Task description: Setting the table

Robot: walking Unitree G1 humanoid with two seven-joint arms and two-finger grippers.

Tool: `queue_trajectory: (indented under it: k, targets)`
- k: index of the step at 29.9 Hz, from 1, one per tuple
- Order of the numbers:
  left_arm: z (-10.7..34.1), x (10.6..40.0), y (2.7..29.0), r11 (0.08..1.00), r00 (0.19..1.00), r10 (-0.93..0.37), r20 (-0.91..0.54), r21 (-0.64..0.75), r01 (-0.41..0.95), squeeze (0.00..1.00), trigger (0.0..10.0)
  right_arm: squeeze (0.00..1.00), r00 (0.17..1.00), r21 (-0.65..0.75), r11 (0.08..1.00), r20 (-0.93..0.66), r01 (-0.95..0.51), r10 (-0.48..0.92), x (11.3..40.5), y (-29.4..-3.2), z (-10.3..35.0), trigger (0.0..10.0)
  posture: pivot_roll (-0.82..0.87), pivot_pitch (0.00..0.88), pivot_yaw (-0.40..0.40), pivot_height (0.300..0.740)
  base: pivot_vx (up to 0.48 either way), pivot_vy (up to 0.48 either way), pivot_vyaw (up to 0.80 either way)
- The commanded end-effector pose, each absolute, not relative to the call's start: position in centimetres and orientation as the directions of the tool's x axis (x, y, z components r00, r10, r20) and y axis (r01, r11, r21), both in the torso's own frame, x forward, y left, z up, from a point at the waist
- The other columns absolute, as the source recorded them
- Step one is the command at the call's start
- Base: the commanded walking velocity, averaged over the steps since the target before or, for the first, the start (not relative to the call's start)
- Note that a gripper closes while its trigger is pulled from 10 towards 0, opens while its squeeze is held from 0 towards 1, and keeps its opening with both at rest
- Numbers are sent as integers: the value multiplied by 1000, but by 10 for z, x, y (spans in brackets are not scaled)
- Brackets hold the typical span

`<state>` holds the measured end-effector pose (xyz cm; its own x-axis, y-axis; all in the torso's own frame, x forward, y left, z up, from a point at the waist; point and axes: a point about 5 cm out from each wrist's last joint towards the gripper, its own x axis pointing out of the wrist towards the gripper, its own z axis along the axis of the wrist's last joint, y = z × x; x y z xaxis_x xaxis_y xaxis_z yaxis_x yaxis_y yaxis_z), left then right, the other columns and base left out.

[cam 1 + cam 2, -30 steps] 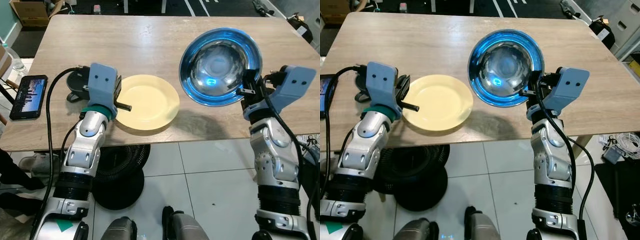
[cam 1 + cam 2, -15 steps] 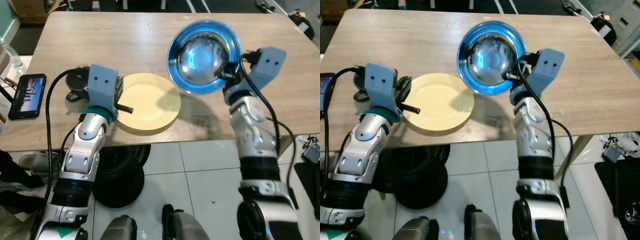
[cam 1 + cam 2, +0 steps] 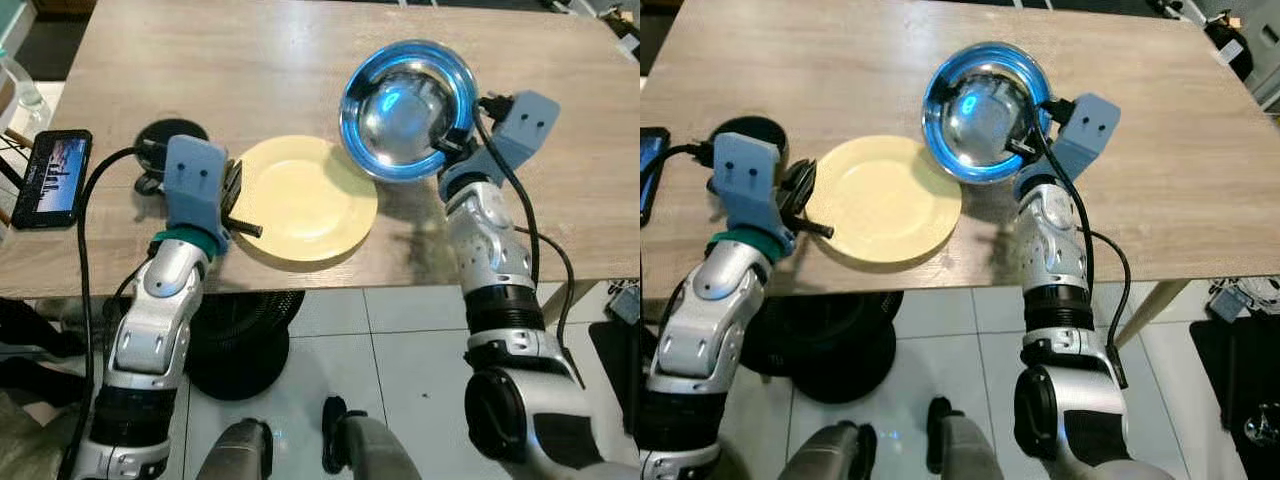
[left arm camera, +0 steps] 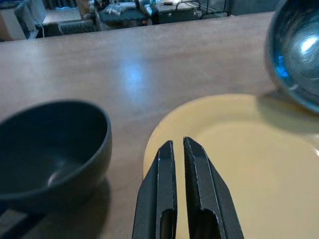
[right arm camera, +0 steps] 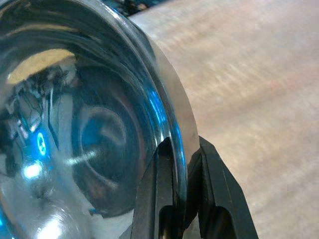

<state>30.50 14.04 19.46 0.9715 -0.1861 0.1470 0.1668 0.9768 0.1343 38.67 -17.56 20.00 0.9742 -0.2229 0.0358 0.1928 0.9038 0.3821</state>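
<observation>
Though lifted clear of the light wooden worktop (image 3: 250, 60) in the head views, not yet set down: large, shiny, blue-tinted steel bowl (image 3: 405, 110), tilted with its hollow facing up toward the camera and pinched at the rim by the right gripper (image 3: 447, 152). Probably held that way because a thin rim is the only purchase on so wide a bowl. Overlaps the far right edge of the round pale yellow plate (image 3: 305, 198), which lies flat near the worktop's front edge. Parked at the plate's near-left rim, the left gripper (image 3: 250, 230), perhaps to steady the plate or wait its turn. Beyond it, a small matt black mug (image 3: 165, 135) and a dark phone (image 3: 55, 178) at the left edge.

From the left wrist: fingers (image 4: 197, 164) pressed almost together, grasping nothing, hovering over the plate's rim; black mug just beside the plate, steel bowl at the far side.

From the right wrist: fingers (image 5: 162, 169) clenched on the steel rim, one inside, one outside.

Against a second ago: steel bowl a little lower, still at the plate's right edge, right arm folded inward. Left gripper at the same rim. Whole view shifted too, so more of the black mug on show.
</observation>
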Motion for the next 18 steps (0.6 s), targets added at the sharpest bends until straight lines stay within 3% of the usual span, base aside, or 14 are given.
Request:
queue_trajectory:
  k: [1,7,8,9,10,18]
  targets:
    - [190,300,137,975,973,-197,121,131,181,0,10000,0,958,392,886,34,249,-284,385,-190,198,10000,171,189,-29,740,0,0,0]
    - [188,297,136,974,973,-203,106,128,189,0,10000,0,941,392,871,37,297,-337,381,-206,195,10000,156,195,-20,740,0,0,0]
    - [187,298,135,972,973,-209,100,128,195,0,10000,529,937,389,870,44,302,-345,379,-210,195,10000,147,191,-16,740,0,0,0]
    - [187,298,135,972,973,-209,100,128,195,0,10000,529,937,389,870,44,302,-345,379,-210,195,10000,147,191,-16,740,0,0,0]
    - [187,299,133,971,972,-213,97,127,201,0,10000,1000,937,387,871,50,301,-346,378,-211,195,10000,143,185,-15,740,0,0,0]
    - [187,301,130,970,970,-222,93,124,210,0,10000,1000,944,394,888,120,237,-306,378,-206,208,10000,133,163,-16,740,0,0,0]
